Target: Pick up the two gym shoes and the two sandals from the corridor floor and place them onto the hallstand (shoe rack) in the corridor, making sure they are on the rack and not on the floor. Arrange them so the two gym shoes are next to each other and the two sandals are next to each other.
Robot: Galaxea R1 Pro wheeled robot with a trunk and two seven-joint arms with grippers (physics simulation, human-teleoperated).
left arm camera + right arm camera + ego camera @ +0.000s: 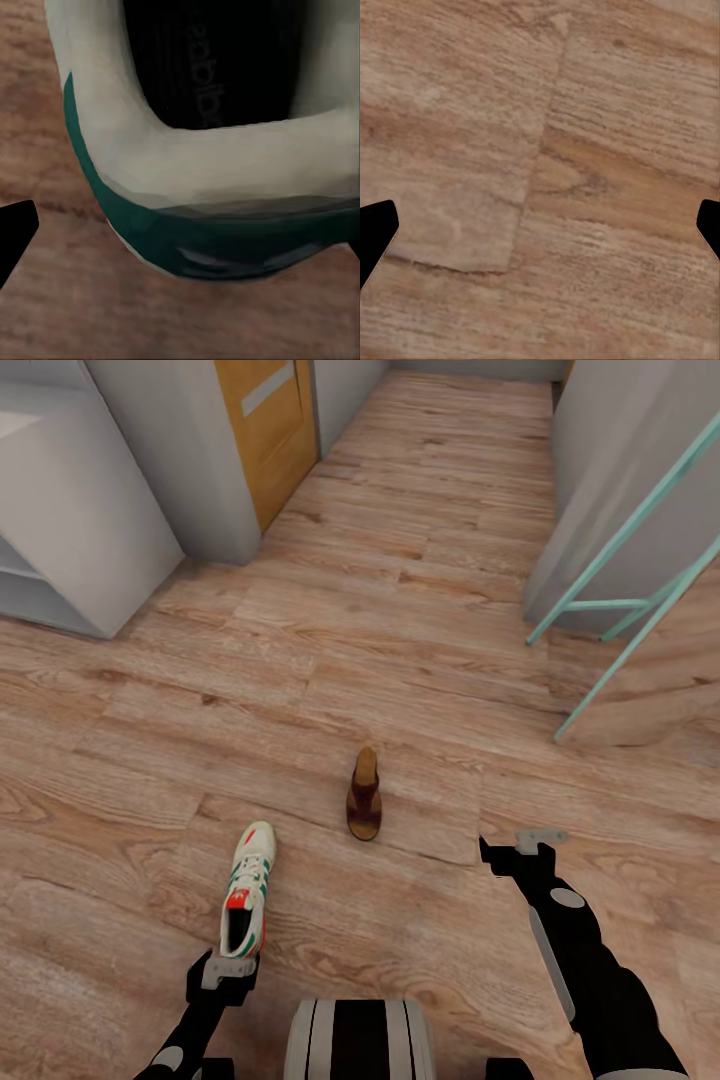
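One gym shoe (247, 888), white with green stripes and a red tongue, lies on the corridor floor (400, 610), toe pointing away from me. My left gripper (228, 968) is open right at its heel; in the left wrist view the heel (202, 187) sits between the spread fingertips (15, 236). A brown sandal (364, 796) lies further out, right of the shoe. My right gripper (520, 846) hovers open over bare planks (540, 150), right of the sandal. A pale-grey shelved unit (70, 540) stands far left; I cannot tell whether it is the hallstand.
An orange door (268, 430) is set in the grey wall at the back left. A teal metal frame (630, 560) leans by the right wall. The corridor runs on ahead between them. My own base (360, 1040) shows at the bottom.
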